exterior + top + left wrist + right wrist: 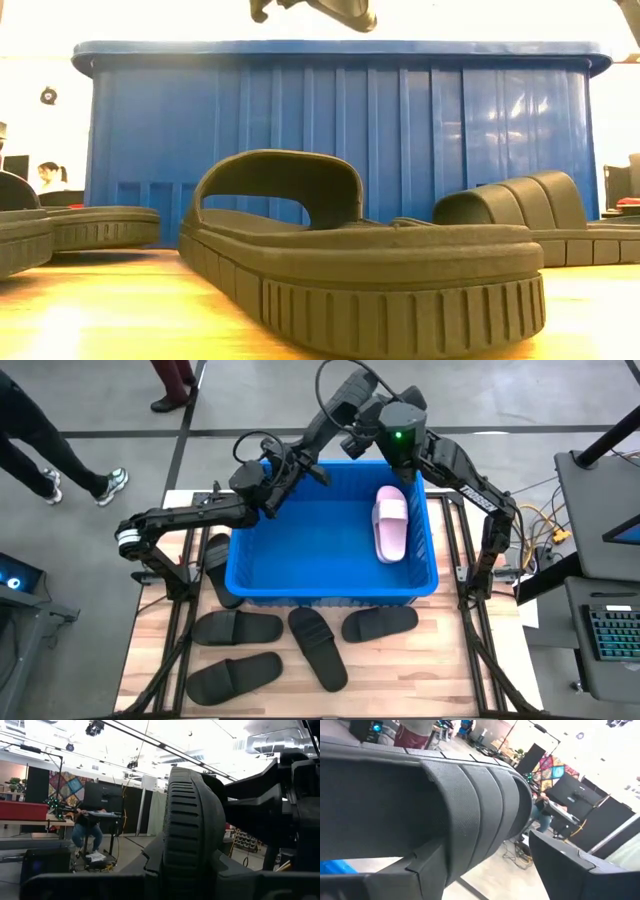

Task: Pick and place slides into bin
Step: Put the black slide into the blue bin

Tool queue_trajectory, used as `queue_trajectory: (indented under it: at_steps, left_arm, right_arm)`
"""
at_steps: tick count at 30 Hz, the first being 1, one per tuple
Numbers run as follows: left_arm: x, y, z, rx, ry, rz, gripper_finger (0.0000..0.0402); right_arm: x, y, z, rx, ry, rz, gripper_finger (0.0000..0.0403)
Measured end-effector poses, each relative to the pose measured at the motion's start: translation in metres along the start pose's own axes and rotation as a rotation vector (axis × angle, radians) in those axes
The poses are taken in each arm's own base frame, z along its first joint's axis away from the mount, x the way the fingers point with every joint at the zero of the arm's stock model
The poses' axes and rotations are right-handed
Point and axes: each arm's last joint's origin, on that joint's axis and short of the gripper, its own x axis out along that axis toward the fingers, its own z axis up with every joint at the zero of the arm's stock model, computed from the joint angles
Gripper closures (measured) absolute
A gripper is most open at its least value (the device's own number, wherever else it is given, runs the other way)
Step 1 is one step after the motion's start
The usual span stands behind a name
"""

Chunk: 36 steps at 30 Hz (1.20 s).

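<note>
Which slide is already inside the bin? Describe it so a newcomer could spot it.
Start at the blue bin in the middle of the table. The pink slide lies on its floor by its right wall. It is pale pink; the slides on the table in front are all black.

Grey floor (90,400) lies around my wooden table (400,680). Beyond it I see a red box (22,812), a patterned hanging (70,785), perhaps a quilt, and bright ceiling lights (95,727).
</note>
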Motion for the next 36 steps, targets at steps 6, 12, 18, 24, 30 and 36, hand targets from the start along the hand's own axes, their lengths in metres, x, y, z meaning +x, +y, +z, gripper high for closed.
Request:
queue_trajectory:
  at_steps: [6, 12, 18, 24, 30, 36]
  left_arm:
    - [-0.0011, -0.0025, 0.0025, -0.010, -0.009, -0.006, 0.0363]
    - [-0.0024, -0.0046, 0.0037, -0.018, -0.015, -0.015, 0.0363]
    - [-0.0031, -0.0061, 0.0042, -0.024, -0.019, -0.028, 0.0363]
    - [-0.0033, -0.0066, 0.0043, -0.024, -0.019, -0.040, 0.0363]
    - [-0.0036, -0.0070, 0.0044, -0.024, -0.020, -0.045, 0.0363]
    - [-0.0012, -0.0053, 0.0029, -0.004, -0.022, -0.127, 0.0301]
  right_arm:
    - [0.0014, -0.0010, 0.0000, 0.031, -0.002, -0.002, 0.0159]
    - [0.0028, -0.0020, 0.0011, 0.047, -0.010, -0.010, 0.0168]
    - [0.0026, -0.0033, 0.0054, 0.092, -0.047, -0.004, 0.0203]
    - [0.0028, -0.0021, 0.0061, 0.095, -0.065, 0.036, 0.0294]
    - [0.0030, -0.0018, 0.0063, 0.057, -0.077, 0.059, 0.0386]
    - [0.0016, -0.0039, 0.0064, 0.036, -0.079, 0.060, 0.0392]
